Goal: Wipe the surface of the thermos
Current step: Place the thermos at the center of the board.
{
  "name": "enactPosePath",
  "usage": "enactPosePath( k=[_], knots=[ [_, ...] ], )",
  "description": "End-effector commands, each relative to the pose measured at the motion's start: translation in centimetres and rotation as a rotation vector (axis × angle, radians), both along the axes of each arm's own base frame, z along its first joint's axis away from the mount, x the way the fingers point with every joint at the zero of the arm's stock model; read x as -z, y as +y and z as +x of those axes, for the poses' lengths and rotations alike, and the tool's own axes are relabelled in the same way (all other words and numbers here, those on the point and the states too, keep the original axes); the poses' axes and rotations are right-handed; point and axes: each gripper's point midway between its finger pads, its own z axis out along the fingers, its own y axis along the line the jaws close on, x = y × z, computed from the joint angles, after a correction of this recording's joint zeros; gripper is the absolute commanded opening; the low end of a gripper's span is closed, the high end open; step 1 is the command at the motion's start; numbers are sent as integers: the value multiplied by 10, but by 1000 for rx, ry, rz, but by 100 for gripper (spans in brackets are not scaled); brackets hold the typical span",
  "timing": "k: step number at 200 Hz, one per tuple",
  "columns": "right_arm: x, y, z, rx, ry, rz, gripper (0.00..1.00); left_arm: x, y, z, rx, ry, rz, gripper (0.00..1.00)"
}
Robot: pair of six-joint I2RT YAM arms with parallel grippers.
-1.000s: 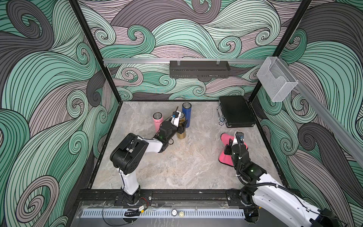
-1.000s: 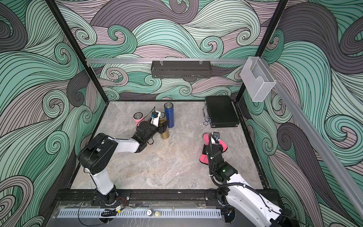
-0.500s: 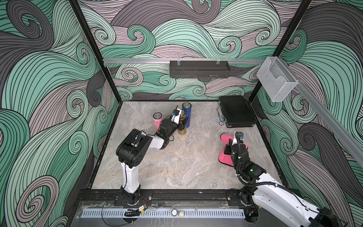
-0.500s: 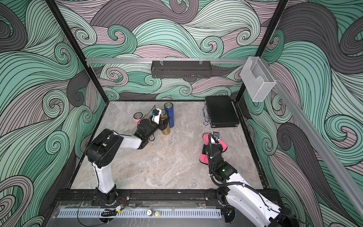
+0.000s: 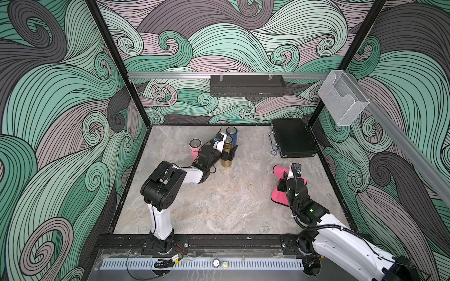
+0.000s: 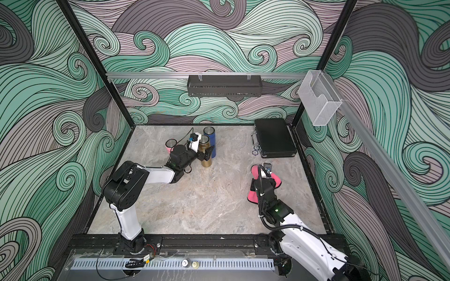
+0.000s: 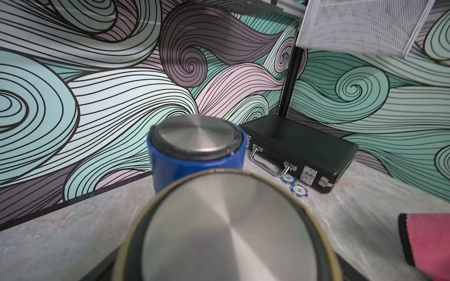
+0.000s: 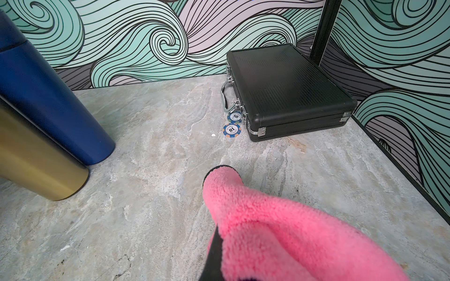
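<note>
Walls printed with swirling green, grey and pink waves (image 5: 219,48) enclosed a grey marble-look tabletop (image 5: 219,206) on three sides. A gold thermos (image 5: 227,160) stood upright on the tabletop, toward the back wall and a little left of centre.

The left arm (image 5: 168,185) reached from the front rail to the gold thermos. The left gripper (image 5: 229,152) had its fingers spread on either side of the thermos body; whether the pads touched the metal could not be told. The right arm (image 5: 336,233) reached in well to the right of the gold thermos and nearer the front. The right gripper (image 5: 283,182) was clamped on a pink cloth (image 5: 277,194) that drooped to the tabletop.

A closed black case (image 5: 292,138) lay flat well to the right of the gold thermos, in the back right corner. Above and behind the gold thermos, a black shelf (image 5: 247,85) hung from a rail on the back wall. A white mesh holder (image 5: 341,102) hung on the right wall, higher up.

A blue thermos (image 5: 232,133) stood upright just behind the gold thermos, close enough that contact could not be judged. A pink tumbler (image 5: 194,149) stood near the gold thermos on its left. Two blue poker chips (image 8: 231,129) lay between the gold thermos and the case, right beside the case handle.
</note>
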Motion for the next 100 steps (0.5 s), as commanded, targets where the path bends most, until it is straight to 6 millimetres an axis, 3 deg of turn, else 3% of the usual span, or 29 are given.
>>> enactPosePath(
  k=[1,35,61,67,100],
  knots=[
    [-6,-1,2,10,-21,11,0,-33,3,-3,0,-45,-24,99],
    [-6,-1,2,6,-18,9,0,-67,27,-20,-77,-57,-30,99],
    [-5,0,2,4,-16,12,0,-86,74,-32,-278,20,-44,99],
    [-6,0,3,4,-17,12,0,-100,84,-39,-311,22,-51,99],
    [-5,1,3,1,-13,13,0,-97,129,-52,-476,72,25,99]
  ],
)
